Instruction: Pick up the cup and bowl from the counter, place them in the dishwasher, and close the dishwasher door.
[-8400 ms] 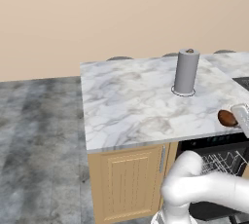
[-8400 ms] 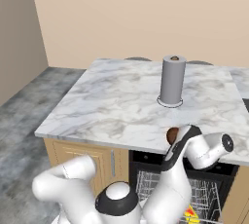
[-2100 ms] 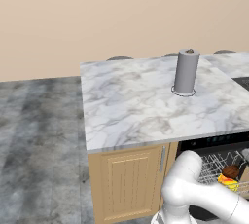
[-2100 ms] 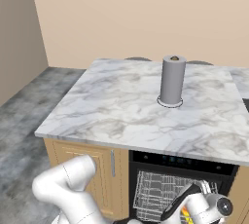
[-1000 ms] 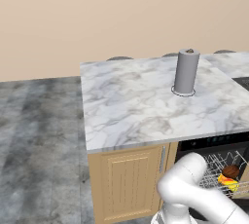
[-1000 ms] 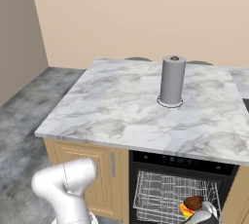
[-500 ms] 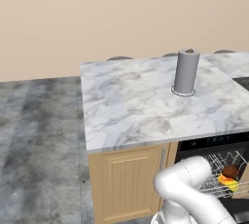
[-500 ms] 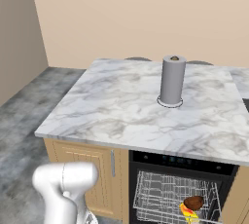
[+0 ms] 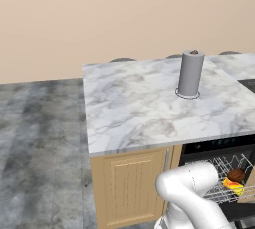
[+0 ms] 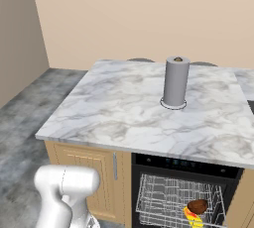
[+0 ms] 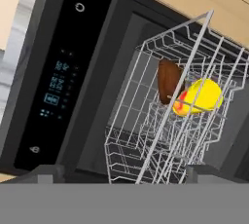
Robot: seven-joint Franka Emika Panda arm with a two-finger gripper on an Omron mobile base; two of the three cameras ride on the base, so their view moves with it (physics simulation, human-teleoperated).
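Note:
The yellow cup (image 11: pixel 200 96) and the dark brown bowl (image 11: pixel 168 80) lie side by side in the white wire rack (image 11: pixel 146 135) of the open dishwasher (image 11: pixel 53 82). Both base views show the rack pulled out below the counter (image 9: pixel 134 108), with the bowl (image 10: pixel 198 205) just above the cup (image 10: pixel 193 217); from the left, the bowl (image 9: pixel 236 175) and the cup (image 9: pixel 233 186) sit at the rack's right end. My gripper (image 11: pixel 126 173) is open, set back from the rack, and nothing is between its fingertips (image 11: pixel 46 172). The dishwasher door is open.
A tall grey cylinder (image 9: pixel 191 73) stands on the marble counter (image 10: pixel 139 108) toward its back right. Light wooden cabinets (image 9: pixel 132 188) flank the dishwasher on the left. My white arm (image 9: pixel 194 195) bends low in front of the cabinets. Grey floor (image 9: pixel 40 148) lies to the left.
The hand has drawn back from the rack and sunk lower. The cup and bowl stay where they lay in the rack. The jaws stay wide.

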